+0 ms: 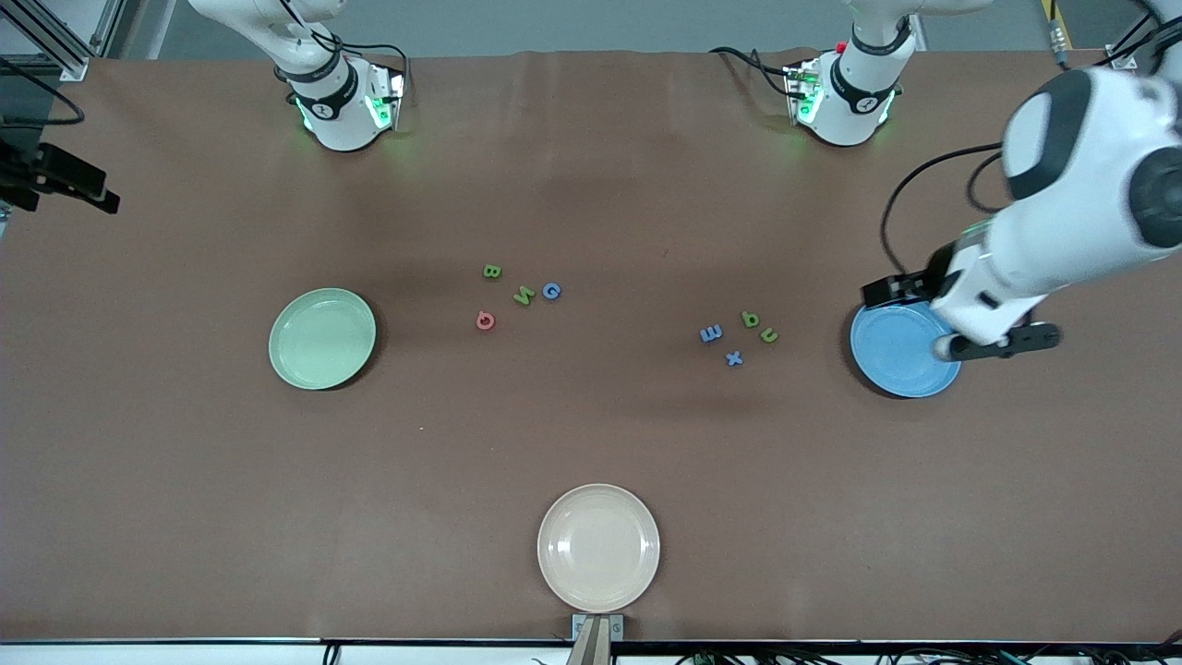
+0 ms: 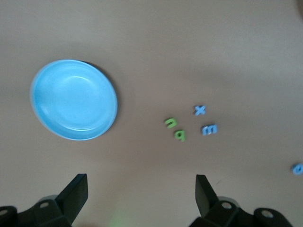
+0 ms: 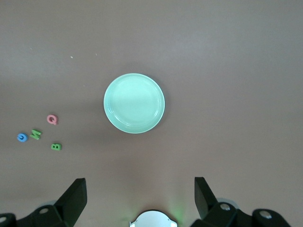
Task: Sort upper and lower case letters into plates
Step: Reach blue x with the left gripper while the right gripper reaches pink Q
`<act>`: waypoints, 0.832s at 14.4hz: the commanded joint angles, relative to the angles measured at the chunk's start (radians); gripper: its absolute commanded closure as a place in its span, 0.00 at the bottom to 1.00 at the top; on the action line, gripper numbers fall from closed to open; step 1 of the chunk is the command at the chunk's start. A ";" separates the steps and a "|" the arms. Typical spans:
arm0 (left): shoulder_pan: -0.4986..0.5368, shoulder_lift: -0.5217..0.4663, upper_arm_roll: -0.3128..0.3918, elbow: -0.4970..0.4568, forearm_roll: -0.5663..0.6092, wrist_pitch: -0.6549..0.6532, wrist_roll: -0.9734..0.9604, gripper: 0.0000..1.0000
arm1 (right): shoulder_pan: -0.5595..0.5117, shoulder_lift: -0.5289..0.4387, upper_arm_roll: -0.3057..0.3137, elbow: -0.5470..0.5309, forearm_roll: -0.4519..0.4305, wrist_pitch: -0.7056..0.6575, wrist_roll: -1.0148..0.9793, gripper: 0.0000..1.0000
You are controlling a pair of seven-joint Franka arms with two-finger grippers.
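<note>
The mint green plate (image 1: 321, 338) (image 3: 134, 102) lies toward the right arm's end of the table and the blue plate (image 1: 900, 356) (image 2: 73, 99) toward the left arm's end. Both hold nothing. Between them lie two clusters of letters: green B (image 1: 492, 271), green M (image 1: 524, 296), blue G (image 1: 551, 291) and pink Q (image 1: 485, 320); then blue m (image 1: 710, 333), green q (image 1: 750, 320), green u (image 1: 768, 335) and blue x (image 1: 734, 357). My left gripper (image 1: 997, 344) (image 2: 142, 182) hangs open and empty high over the blue plate's edge. My right gripper (image 3: 140, 184), open and empty, shows at the left edge of the front view.
A cream-beige plate (image 1: 598, 547) sits empty near the table edge closest to the front camera. The two arm bases (image 1: 342, 102) (image 1: 845, 92) stand along the table's farthest edge. Brown cloth covers the table (image 1: 185, 480).
</note>
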 commanded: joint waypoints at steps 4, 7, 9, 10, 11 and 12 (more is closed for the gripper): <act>-0.129 0.036 0.000 -0.232 0.073 0.313 -0.223 0.00 | -0.003 0.196 0.003 0.033 -0.031 0.038 0.005 0.00; -0.192 0.129 0.000 -0.249 0.117 0.438 -0.381 0.00 | 0.031 0.201 0.006 -0.009 -0.004 0.095 0.052 0.00; -0.220 0.174 0.000 -0.255 0.127 0.508 -0.498 0.00 | 0.065 0.202 0.007 -0.064 0.054 0.167 0.166 0.00; -0.234 0.191 0.000 -0.270 0.140 0.551 -0.519 0.00 | 0.083 0.204 0.007 -0.101 0.071 0.215 0.189 0.00; -0.241 0.205 0.000 -0.288 0.162 0.606 -0.521 0.00 | 0.103 0.204 0.007 -0.158 0.093 0.280 0.207 0.00; -0.242 0.219 0.000 -0.311 0.171 0.677 -0.521 0.00 | 0.128 0.204 0.007 -0.213 0.122 0.353 0.252 0.00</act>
